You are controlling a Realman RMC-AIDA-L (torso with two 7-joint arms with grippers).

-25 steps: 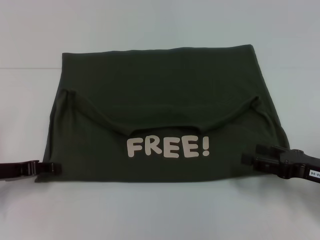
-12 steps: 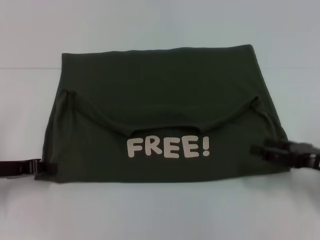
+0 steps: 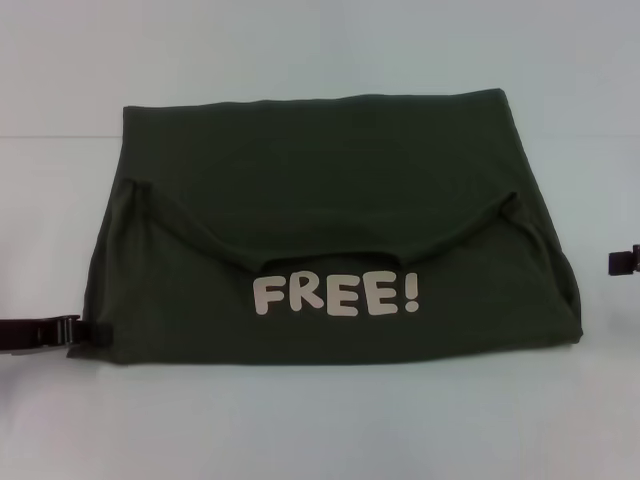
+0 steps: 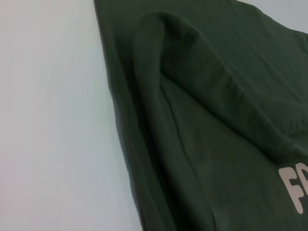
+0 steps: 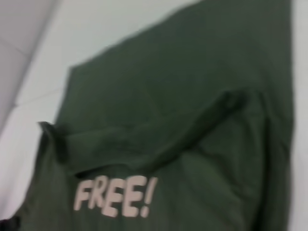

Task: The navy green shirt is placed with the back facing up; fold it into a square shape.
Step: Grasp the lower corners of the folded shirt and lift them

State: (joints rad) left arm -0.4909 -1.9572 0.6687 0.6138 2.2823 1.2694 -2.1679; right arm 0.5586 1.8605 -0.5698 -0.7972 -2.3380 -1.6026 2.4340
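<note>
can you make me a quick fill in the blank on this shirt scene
1. The pale letters on the shirt spell ____.
2. The left hand sits at the shirt's near ____ corner.
3. In the head view, the right hand shows only at the picture's ____ edge.
4. The shirt lies on a ____ table.

Missing words: FREE!; left; right; white

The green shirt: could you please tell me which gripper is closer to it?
Left. The left gripper touches the green shirt at its near left corner; the right gripper sits apart, off the shirt's right edge.
</note>
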